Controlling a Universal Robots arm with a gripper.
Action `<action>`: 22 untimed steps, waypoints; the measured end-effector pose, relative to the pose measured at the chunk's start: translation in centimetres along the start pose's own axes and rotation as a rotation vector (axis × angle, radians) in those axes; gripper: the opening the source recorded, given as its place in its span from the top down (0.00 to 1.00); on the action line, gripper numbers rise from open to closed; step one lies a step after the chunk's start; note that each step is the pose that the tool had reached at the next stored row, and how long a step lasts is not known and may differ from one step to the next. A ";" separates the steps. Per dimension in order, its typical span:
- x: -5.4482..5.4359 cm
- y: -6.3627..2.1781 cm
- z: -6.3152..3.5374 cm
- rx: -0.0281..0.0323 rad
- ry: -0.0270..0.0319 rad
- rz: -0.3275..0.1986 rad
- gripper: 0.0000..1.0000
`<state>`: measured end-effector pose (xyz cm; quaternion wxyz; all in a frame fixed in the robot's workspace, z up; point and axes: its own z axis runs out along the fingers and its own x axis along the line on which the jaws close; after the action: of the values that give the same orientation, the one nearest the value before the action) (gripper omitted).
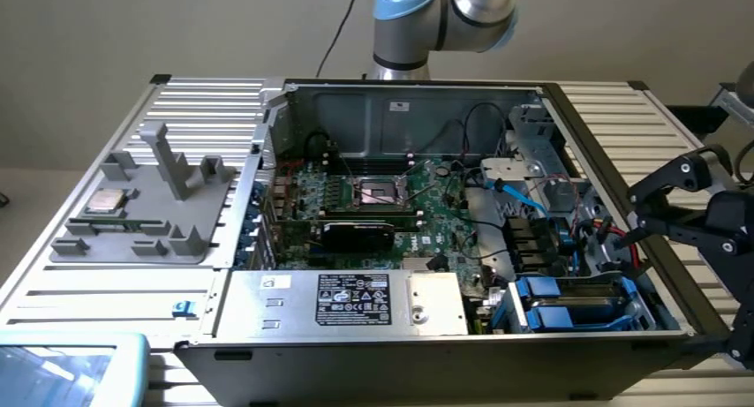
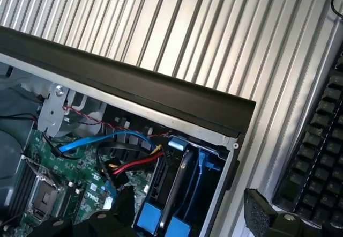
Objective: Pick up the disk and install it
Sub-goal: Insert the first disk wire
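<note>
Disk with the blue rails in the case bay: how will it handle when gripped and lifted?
Likely rigid: the disk looks like a flat metal slab. Blue plastic rails probably grip better than bare metal. Seated snugly in its bay, it may bind.

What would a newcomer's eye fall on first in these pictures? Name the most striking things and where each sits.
First the open computer case in the middle of the ribbed metal table, its green motherboard laid bare. Next the bright blue-railed disk in the case's near corner on the exterior view's right, with the open black gripper hanging over that side.
</note>
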<state>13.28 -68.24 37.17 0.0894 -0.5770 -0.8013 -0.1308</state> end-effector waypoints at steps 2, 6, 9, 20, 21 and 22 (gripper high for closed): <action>-0.3 -0.09 0.09 0.0019 0.0099 0.002 0.13; -0.4 -0.11 0.35 0.0036 0.0276 0.004 0.26; -0.4 -0.06 0.48 -0.0005 0.0479 0.001 0.33; -0.7 0.46 1.24 0.0224 0.0767 -0.045 0.52; -0.8 0.49 1.32 0.0251 0.0793 -0.052 0.54; -0.8 0.52 1.40 0.0279 0.0815 -0.059 0.54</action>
<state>14.04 -68.35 35.67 0.1261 -0.5462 -0.8152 -0.1456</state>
